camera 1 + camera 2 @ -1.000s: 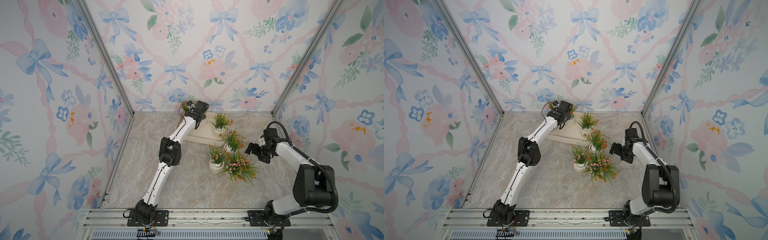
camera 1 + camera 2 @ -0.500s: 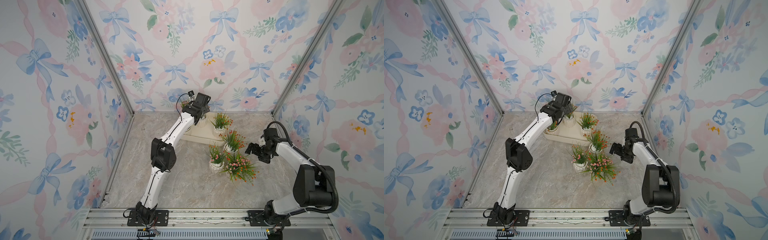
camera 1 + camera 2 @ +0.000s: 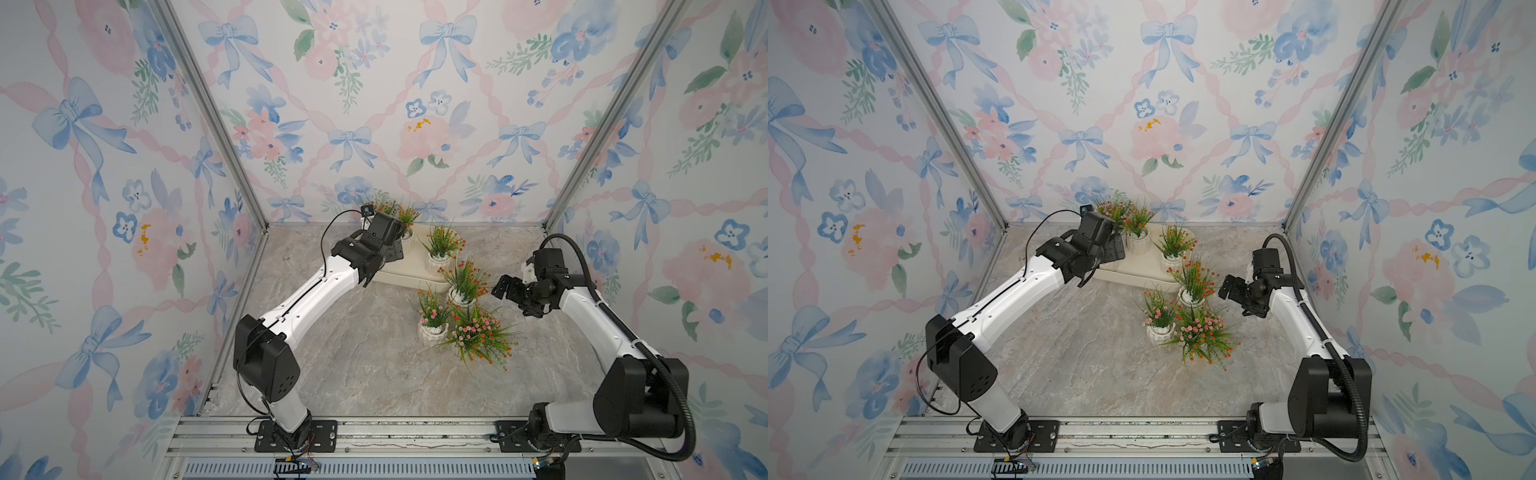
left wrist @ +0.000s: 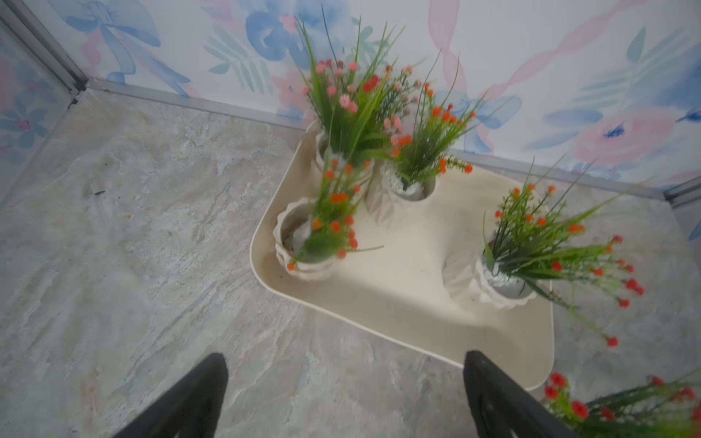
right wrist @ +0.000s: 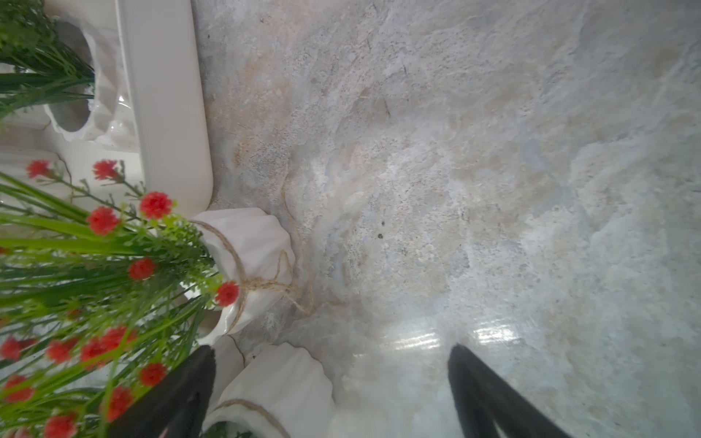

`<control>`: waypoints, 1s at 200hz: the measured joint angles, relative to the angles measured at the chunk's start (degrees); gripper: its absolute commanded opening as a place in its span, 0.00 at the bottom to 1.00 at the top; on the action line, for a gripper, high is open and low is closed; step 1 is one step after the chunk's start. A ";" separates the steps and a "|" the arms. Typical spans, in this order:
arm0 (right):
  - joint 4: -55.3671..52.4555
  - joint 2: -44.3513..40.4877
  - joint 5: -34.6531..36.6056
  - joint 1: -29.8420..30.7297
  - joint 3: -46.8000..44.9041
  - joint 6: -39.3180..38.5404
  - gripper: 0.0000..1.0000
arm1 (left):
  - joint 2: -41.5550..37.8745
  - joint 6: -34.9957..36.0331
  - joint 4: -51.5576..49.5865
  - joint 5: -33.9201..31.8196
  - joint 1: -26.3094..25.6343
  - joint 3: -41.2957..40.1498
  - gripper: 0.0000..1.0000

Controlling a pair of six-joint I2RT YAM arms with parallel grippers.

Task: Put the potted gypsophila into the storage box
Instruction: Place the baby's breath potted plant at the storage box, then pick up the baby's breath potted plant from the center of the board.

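- Your storage box point(image 4: 409, 265) sits at the back of the tabletop point(image 3: 353, 353), close to the rear wall.
- Four potted gypsophila stand inside it. A pink pot point(image 4: 322, 148) is in the far corner, with an orange pot point(image 4: 407, 191) just beside it. A rim-side pot point(image 4: 303, 246) stands by the near edge, and an end pot point(image 4: 500, 290) is apart at the other end.
- Three are outside on the tabletop. A twine-tied pot point(image 3: 459, 297) is right against the box's corner, and a small pink pot point(image 3: 432, 331) stands nearer you. Beside that is a bushy pot point(image 3: 482, 338); its sprigs hide its base, so you cannot tell whether it is upright.
- Your left pincer point(image 4: 346, 358) has its jaws spread wide with nothing between them, over bare tabletop just short of the box's near rim.
- Your right pincer point(image 5: 332, 349) is also spread wide and empty, close to the twine-tied pot.
- By this count you are a little past halfway: four in, three to go.
- The bare middle of the box looks roomy enough for the rest.
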 measured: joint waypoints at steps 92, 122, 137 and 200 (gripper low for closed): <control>-0.39 -1.62 0.46 1.64 -0.39 2.82 0.97 | -8.61 0.42 -0.81 15.06 -9.46 -23.02 0.97; -0.13 -1.18 0.63 2.43 -1.09 3.63 0.97 | -6.47 0.37 -0.85 19.80 -12.35 -23.45 0.93; 0.28 -0.83 0.68 2.54 -1.64 3.80 0.97 | -6.34 -0.11 -0.83 21.22 -12.59 -23.45 0.92; 2.10 -0.31 0.83 2.54 -4.90 3.82 0.97 | -3.10 -3.08 -0.70 25.09 -13.35 -23.32 0.86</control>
